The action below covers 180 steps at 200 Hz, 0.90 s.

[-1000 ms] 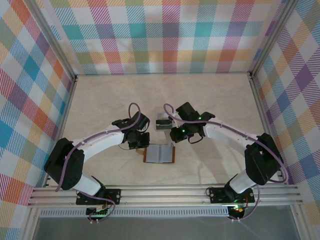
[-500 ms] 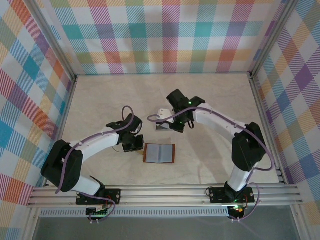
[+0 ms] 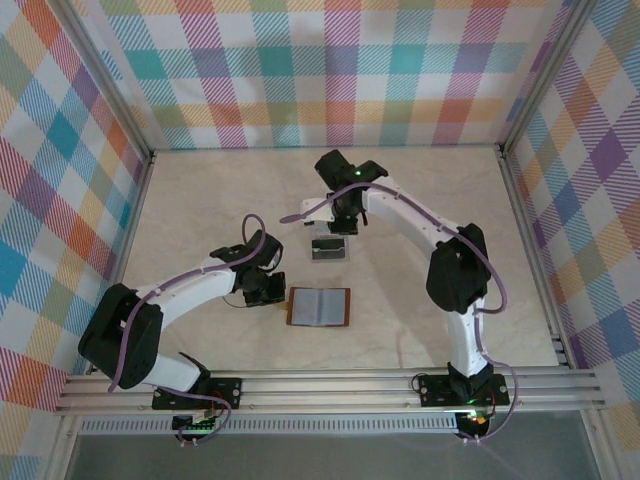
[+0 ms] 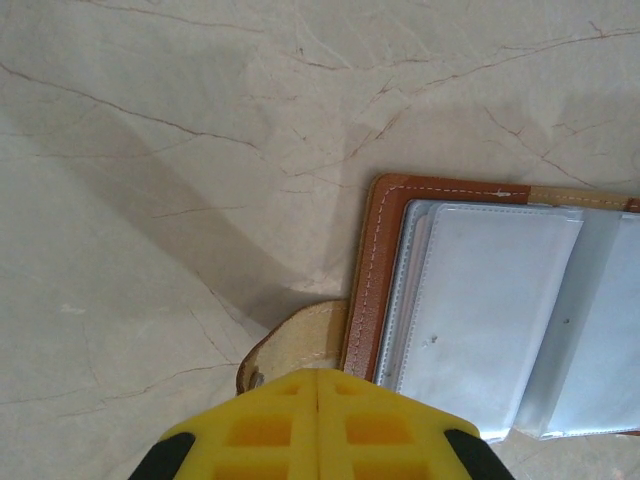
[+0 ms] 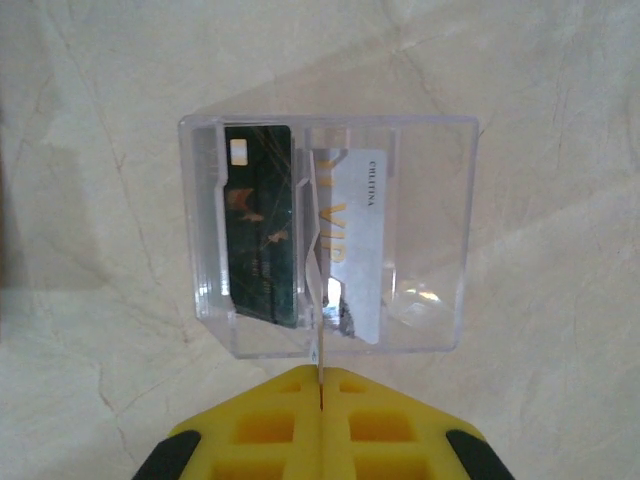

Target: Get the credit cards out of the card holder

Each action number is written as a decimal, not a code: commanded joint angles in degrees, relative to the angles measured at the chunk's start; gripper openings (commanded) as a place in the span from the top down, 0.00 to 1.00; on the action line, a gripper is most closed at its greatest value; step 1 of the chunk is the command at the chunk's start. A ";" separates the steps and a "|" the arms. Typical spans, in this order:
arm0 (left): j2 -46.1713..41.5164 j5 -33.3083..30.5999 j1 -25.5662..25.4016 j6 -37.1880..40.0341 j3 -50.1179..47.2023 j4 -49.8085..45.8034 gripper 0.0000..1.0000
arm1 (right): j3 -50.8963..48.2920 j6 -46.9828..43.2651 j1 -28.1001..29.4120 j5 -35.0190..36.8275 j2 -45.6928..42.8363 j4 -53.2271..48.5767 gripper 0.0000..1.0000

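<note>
Two arms show in the top view. The left end effector stays just beside the left edge of the card holder, which lies open and flat on the worktop. The right end effector has swung off the card holder in the last second. It now hangs well beyond it, with a clear box between the two.

From the left wrist, the left end effector has its yellow fingers pressed together. The card holder's side tab runs under the fingertips, though whether they pin it cannot be told. The brown leather edge is ahead and to the right. The clear sleeves inside look empty in the part shown.

From the right wrist, the right end effector is also pressed together. A thin pale line rises from the seam between its fingers, probably a thin card pinched edge-on. Directly ahead of the fingertips is the clear box, which holds a dark green card on the left and a white VIP card on the right.

That swing suggests another of the credit cards is being carried to the box. With two already inside and the sleeves looking bare, the task seems close to finished.
</note>
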 commanded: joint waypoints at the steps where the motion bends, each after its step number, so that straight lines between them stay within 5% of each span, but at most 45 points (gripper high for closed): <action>1: -0.38 0.43 1.03 0.75 -0.38 -0.21 0.93 | 4.42 -2.52 -0.51 -0.56 3.08 -4.59 1.00; 172: 0.64 0.50 1.41 0.67 -0.22 -0.31 0.93 | 9.24 -1.90 -1.30 -1.97 11.86 -4.65 1.00; 180: 0.74 0.63 1.38 0.68 -0.12 -0.28 0.93 | 9.19 -1.51 -1.30 -1.24 11.72 -3.37 0.91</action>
